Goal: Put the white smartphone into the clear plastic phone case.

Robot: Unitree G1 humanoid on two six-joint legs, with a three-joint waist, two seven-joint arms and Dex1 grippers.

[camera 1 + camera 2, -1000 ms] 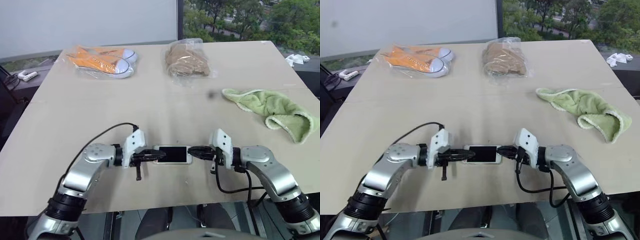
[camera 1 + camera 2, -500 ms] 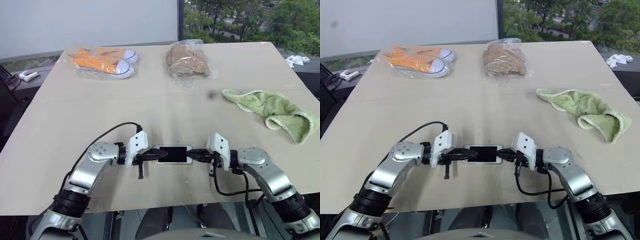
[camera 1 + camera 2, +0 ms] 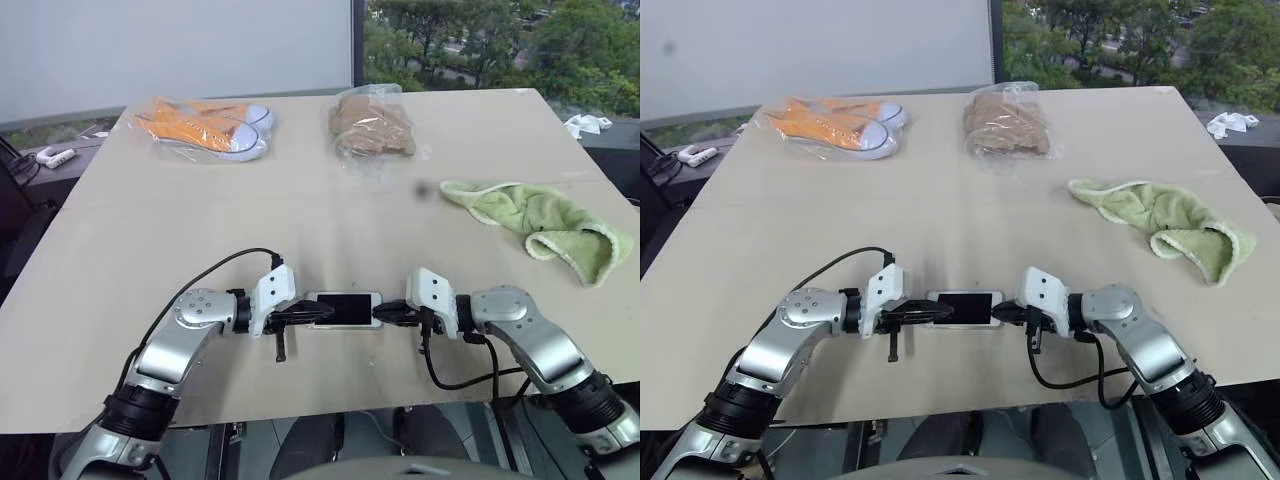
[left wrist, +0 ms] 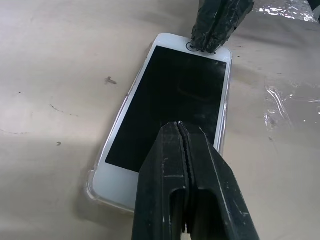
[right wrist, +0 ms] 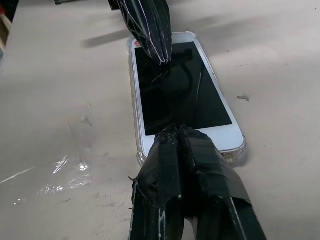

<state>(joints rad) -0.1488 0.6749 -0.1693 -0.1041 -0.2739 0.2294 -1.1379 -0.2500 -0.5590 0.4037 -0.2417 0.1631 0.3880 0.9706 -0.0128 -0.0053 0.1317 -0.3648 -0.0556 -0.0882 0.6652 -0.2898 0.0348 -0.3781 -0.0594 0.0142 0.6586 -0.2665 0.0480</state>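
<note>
Nothing shifted, both jaws closed on white smartphone (image 4: 170, 110)

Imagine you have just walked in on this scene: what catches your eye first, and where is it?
The white phone lies flat near the table's front edge, seated in a clear case, with the left tool and right tool shut, their tips over its two ends. Farther back lie bagged orange shoes on the left and a green towel on the right.
</note>
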